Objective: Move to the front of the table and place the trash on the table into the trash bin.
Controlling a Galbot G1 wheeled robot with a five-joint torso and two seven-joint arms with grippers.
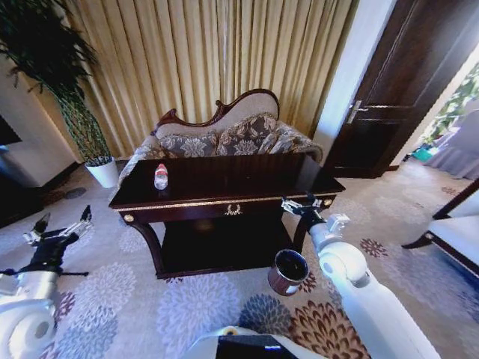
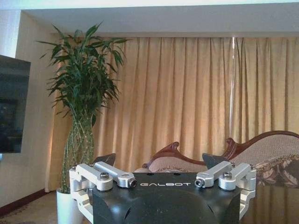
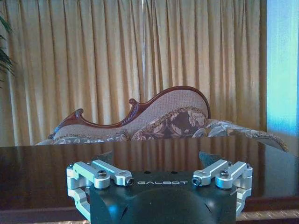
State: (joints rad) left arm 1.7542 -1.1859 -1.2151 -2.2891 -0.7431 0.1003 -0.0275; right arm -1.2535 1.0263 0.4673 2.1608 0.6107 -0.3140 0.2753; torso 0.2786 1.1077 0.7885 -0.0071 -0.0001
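Because I am already parked before the table, the trash bin stands at my 1 o'clock on the carpet. I count one bottle at 11 o'clock on the table. Right end effector hovers released beside the front edge; left end effector waits released at 9 o'clock.
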